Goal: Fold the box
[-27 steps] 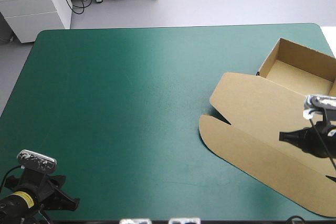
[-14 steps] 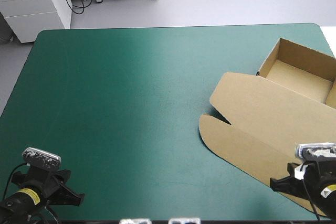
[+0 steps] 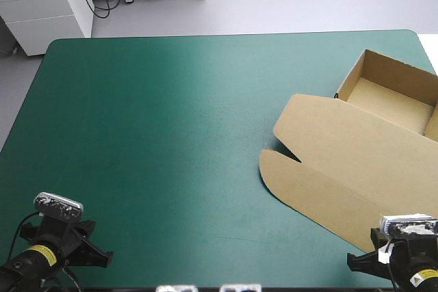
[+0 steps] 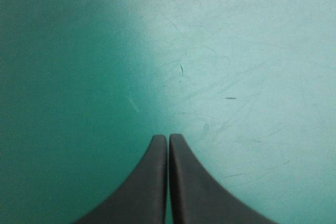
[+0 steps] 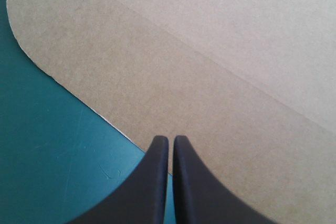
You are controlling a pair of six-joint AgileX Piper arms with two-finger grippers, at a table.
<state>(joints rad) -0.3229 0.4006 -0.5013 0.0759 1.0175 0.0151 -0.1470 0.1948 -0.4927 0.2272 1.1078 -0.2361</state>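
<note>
Here, the box (image 3: 356, 162) lies on the right side of the table (image 3: 157, 135), touching its teal-green cover, and it is an open tray with the lid flat. The tray (image 3: 393, 94) stands at the far right, close to the table's right edge, its walls upright, and inside it I see only its own brown floor. The lid (image 3: 328, 169) spreads from the tray toward the near edge and the middle of the table, ending in a rounded flap with a narrow notch cut into its side. The high view alone shows the tray; neither of my wrist views reaches it. My right wrist view shows more clearly than the high view a straight crease running across the lid and the thin pale edge of the board where it meets the cover. My right end effector (image 5: 170, 140) has its black fingers pressed together, holding nothing, the tip over the lid's near edge; whether it touches the board I cannot tell. My left end effector (image 4: 168, 140) is likewise closed on nothing, at the near left corner, well apart from the box, over bare cover marked with fine scratches. In the high view a yellow sticker (image 3: 37, 256) sits on each wrist, its print too small to read.
</note>
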